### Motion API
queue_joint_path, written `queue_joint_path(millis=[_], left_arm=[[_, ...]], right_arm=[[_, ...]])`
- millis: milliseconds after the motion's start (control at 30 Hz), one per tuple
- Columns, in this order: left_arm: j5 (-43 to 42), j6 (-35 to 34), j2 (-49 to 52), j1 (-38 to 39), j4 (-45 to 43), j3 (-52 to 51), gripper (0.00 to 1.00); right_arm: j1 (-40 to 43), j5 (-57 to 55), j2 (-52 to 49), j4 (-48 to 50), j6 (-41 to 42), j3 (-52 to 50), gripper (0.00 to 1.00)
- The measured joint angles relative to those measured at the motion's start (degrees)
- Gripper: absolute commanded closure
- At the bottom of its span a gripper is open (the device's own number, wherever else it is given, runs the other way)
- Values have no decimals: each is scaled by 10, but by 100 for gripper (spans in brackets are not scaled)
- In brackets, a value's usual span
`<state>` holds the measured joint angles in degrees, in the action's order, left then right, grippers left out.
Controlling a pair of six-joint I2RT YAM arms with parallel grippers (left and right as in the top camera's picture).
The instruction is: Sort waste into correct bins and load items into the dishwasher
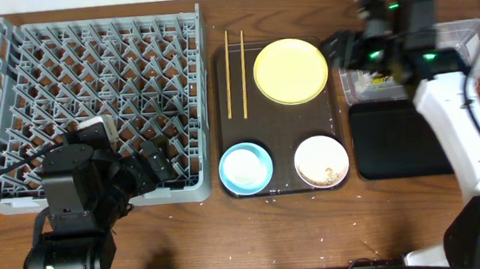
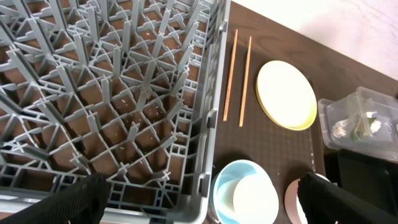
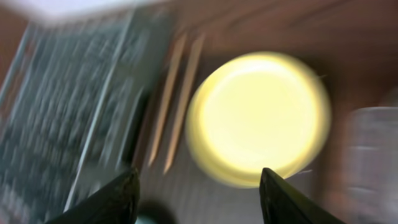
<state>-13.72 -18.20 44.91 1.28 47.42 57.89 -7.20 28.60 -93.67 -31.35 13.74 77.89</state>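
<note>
The grey dish rack (image 1: 203, 68) stands at the left with nothing in it. On the dark brown tray (image 1: 279, 127) lie the chopsticks (image 1: 234, 61), the yellow plate (image 1: 291, 71), the light blue bowl (image 1: 246, 168) and the white bowl (image 1: 322, 161), which holds beige food scraps. My left gripper (image 1: 151, 164) is open over the rack's front right corner, and in the left wrist view (image 2: 202, 205) the blue bowl (image 2: 227, 180) lies between its fingers. My right gripper (image 1: 346, 51) is open and empty by the plate's right edge. Its blurred wrist view (image 3: 199, 199) shows the plate (image 3: 258, 118).
The clear tub (image 1: 475, 31) stands at the back right with a napkin and wrapper (image 2: 357, 124) inside. The glossy black tray (image 1: 398, 142) lies in front of it. My right arm reaches over both. White crumbs dot the table near the front edge.
</note>
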Motion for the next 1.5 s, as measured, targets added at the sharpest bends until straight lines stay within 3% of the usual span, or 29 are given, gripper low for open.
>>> queue_joint_path(millis=[167, 333, 533, 600, 633, 667, 733, 1000, 1133, 1300, 1400, 1500], left_arm=[[-1, 0, 0, 0, 3, 0, 2], [-1, 0, 0, 0, -12, 0, 2], [-1, 0, 0, 0, -14, 0, 2], [-1, 0, 0, 0, -14, 0, 2], [-1, 0, 0, 0, -14, 0, 2], [-1, 0, 0, 0, -13, 0, 2], [-1, 0, 0, 0, -13, 0, 2], [-43, -16, 0, 0, -40, 0, 2], [-92, -36, 0, 0, -70, 0, 2], [-199, -78, 16, 0, -127, 1, 0], [-272, -97, 36, 0, -169, 0, 6], [-362, -108, 67, 0, -217, 0, 6]], right_arm=[[-115, 14, 0, -79, -67, 0, 51], [-240, -71, -14, -166, -96, 0, 52], [-311, -135, -71, -186, -117, -1, 53], [-322, -147, -96, -188, -119, -1, 70], [-327, -150, -111, -186, -123, -1, 84], [-329, -151, -116, -185, -122, -1, 88], [-332, -155, -132, -185, -128, -3, 99], [-282, -113, -99, -200, -141, 1, 99], [-189, 2, -47, -169, -155, 27, 99], [-85, 223, -23, -40, -144, 45, 99], [-72, 327, -23, 19, -118, 45, 99], [-78, 400, -23, 60, -102, 45, 99]])
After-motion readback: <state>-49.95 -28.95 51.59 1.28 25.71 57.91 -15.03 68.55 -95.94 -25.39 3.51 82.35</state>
